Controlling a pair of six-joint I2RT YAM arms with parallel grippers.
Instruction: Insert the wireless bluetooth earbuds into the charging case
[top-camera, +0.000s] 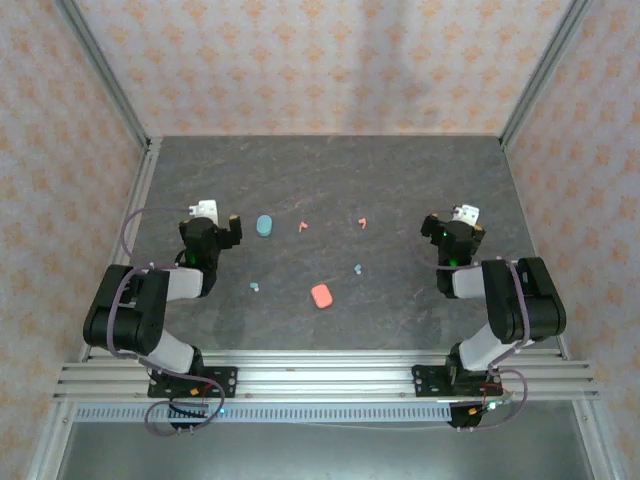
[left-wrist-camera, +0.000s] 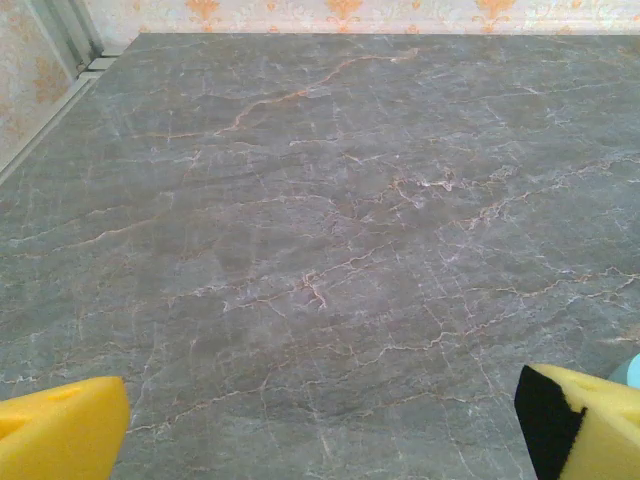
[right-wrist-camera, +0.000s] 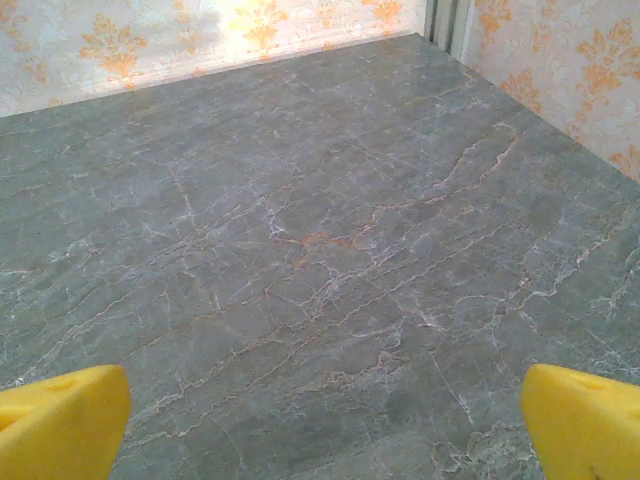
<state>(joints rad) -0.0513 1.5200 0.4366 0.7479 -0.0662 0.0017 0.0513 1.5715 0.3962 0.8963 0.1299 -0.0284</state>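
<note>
1. Nothing's picked up yet, so I'd call the step in hand going for a first bud. The wireless bluetooth earbuds lie loose mid-table. Two salmon earbuds sit toward the far edge, and two light blue earbuds sit closer to the near edge.
2. The blue case is just right of the left gripper. The red case is centred, nearer the near edge. Can't tell if either lid is up.
3. Tip: these buds are tiny, so drop straight down, pinch gently across the stem, and match colour to case.
4. Left gripper: jaws spread wide, nothing between the yellow pads, bare table underneath.
5. Right gripper: same deal, wide apart and holding nothing, toward the right edge, well apart from every bud.
</note>
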